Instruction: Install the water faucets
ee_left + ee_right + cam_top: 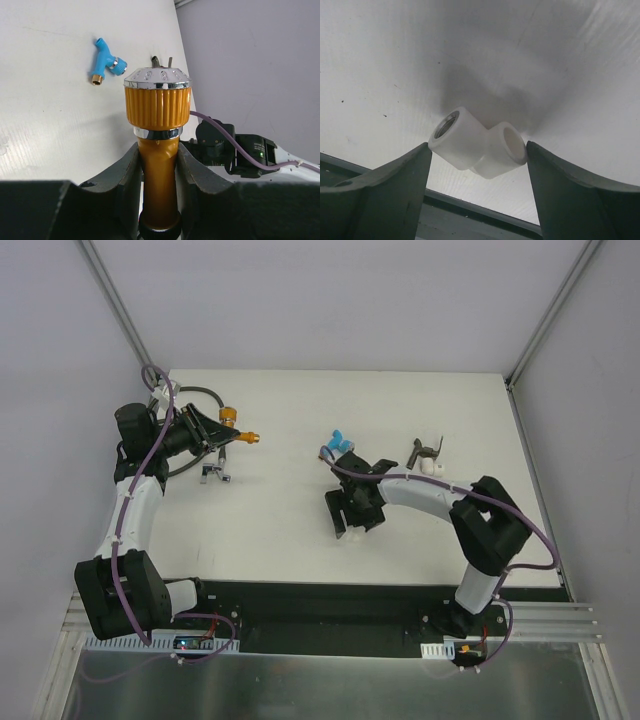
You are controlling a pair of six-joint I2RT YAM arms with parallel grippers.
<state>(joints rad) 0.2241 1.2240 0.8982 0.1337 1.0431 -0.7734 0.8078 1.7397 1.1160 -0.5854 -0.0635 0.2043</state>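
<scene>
My left gripper (pixel 212 430) is shut on the shiny orange faucet (pixel 233 420), which it holds at the table's back left; in the left wrist view the orange faucet (pixel 157 107) stands up between the two dark fingers (pixel 125 185). The blue faucet (pixel 340 437) lies mid-table and shows too in the left wrist view (pixel 105 62). The dark grey-brown faucet (pixel 426 450) lies further right. My right gripper (pixel 477 150) (pixel 350 523) is down near the table's front, its open fingertips on either side of a white elbow fitting (pixel 477 145).
Another white elbow fitting lies beside the dark faucet. A black flexible hose (pixel 195 392) curves round the left arm, with a small chrome fitting (pixel 215 474) next to it. The table's front edge (pixel 300 582) is just in front of the right gripper.
</scene>
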